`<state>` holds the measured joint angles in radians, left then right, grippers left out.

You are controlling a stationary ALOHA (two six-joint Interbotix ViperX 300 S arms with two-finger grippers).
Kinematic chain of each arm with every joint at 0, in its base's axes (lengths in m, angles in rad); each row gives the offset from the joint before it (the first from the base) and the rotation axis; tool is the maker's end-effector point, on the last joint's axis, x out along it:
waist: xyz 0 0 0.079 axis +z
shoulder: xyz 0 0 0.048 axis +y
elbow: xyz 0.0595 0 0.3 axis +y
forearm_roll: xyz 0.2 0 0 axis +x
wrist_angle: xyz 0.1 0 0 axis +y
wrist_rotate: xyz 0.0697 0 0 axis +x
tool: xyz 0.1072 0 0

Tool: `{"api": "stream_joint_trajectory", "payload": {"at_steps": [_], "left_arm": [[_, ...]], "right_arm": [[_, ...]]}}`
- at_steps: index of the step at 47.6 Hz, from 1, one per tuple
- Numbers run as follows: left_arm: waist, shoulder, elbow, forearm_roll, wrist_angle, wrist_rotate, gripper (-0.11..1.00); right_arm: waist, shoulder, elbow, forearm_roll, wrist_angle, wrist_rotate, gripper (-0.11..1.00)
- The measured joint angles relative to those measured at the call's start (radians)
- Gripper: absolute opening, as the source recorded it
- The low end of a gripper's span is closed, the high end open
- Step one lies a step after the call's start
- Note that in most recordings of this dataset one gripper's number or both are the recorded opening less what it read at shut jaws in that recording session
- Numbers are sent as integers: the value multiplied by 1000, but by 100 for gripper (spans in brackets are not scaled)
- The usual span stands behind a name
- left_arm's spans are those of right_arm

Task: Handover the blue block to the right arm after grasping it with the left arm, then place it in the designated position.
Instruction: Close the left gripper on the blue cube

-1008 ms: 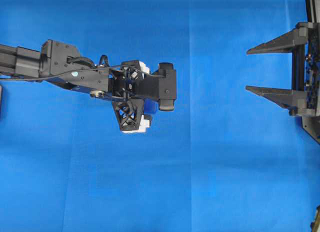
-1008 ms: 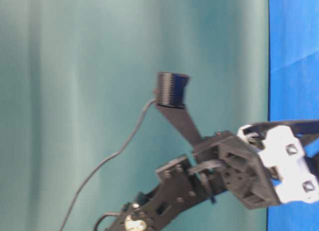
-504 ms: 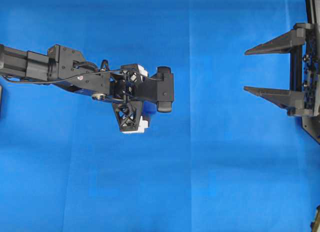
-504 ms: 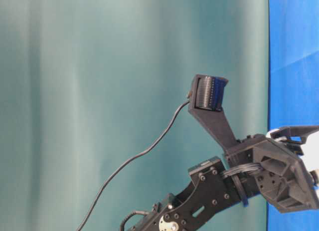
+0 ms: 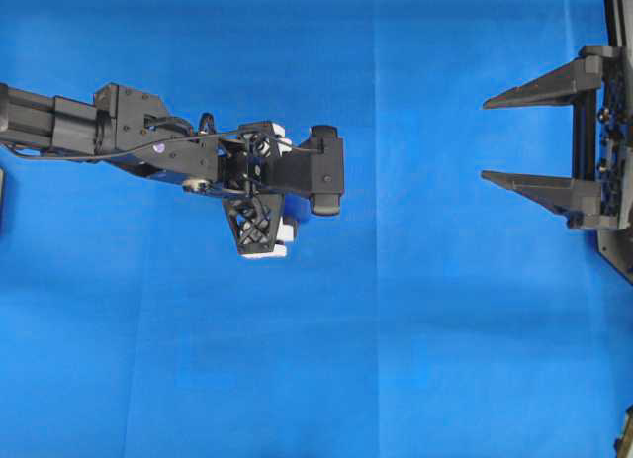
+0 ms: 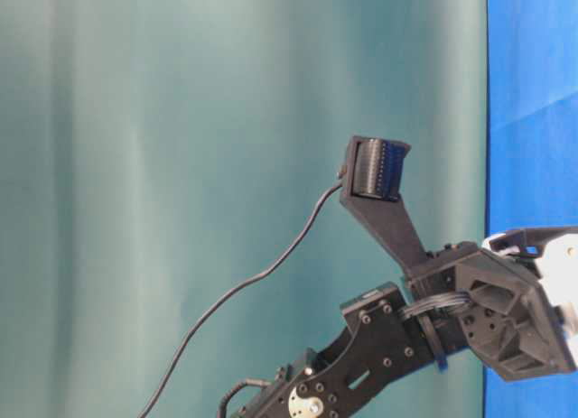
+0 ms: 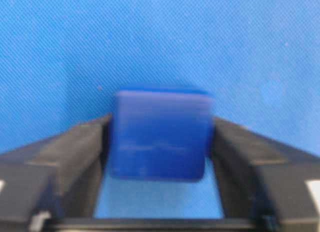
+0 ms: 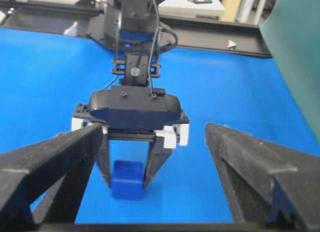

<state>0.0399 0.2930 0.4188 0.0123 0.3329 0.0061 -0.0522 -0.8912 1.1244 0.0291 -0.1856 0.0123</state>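
Blue block [image 7: 159,137] on the blue cloth [image 5: 415,329], clamped between the left arm's fingers [image 7: 75,157] for lifting toward the handover; right arm's fingers [image 5: 539,87], at three o'clock of the overhead view, spread wide, well apart, ready to receive.

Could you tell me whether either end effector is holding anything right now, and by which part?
The left end effector clamps the blue block by its two opposite side faces; the right end effector holds nothing.
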Motion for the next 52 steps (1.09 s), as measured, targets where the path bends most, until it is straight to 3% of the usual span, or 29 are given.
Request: {"api": "stream_joint_trajectory", "payload": {"at_steps": [9, 31, 52], "left_arm": [[6, 0, 0, -2, 11, 44, 49], [6, -2, -5, 0, 23, 43, 49], [-12, -127, -75, 0, 224, 15, 49]], "right_arm": [[0, 2, 0, 0, 0, 0, 95], [0, 0, -2, 0, 0, 0, 95], [0, 2, -5, 0, 0, 0, 95]]}}
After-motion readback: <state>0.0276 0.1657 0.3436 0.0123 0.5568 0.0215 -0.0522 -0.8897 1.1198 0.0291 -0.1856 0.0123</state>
